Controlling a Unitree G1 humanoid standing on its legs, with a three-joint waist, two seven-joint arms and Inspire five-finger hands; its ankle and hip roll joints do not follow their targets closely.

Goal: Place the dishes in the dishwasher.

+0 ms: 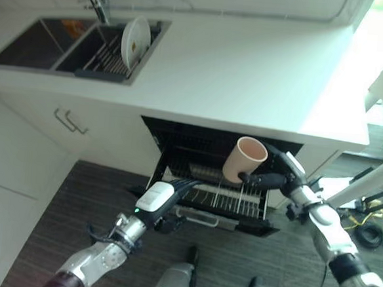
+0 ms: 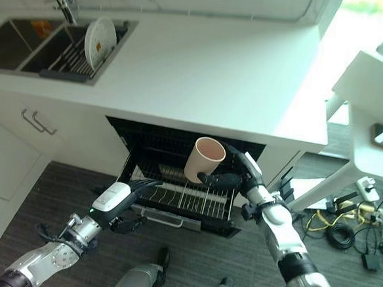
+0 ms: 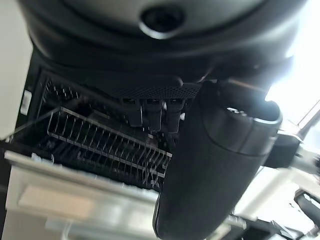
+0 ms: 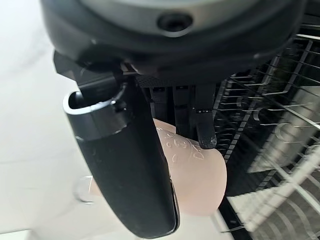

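Right wrist view: right hand [image 4: 135, 165] grips pink cup [image 4: 197, 175] above dishwasher rack [image 1: 230, 199]; left hand [image 1: 164, 201] relaxed.

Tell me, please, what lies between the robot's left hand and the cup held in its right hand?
In the left eye view, only the pulled-out wire rack of the dishwasher lies between the left hand and the pink cup in the right hand.

A pale pink cup [image 1: 244, 159] with faint embossed swirls, a white plate [image 1: 135, 41], a white worktop [image 1: 249, 69], a black dishwasher [image 1: 210, 158] with a silver rack [image 1: 230, 200], dark wood-grain floor [image 1: 61, 220].
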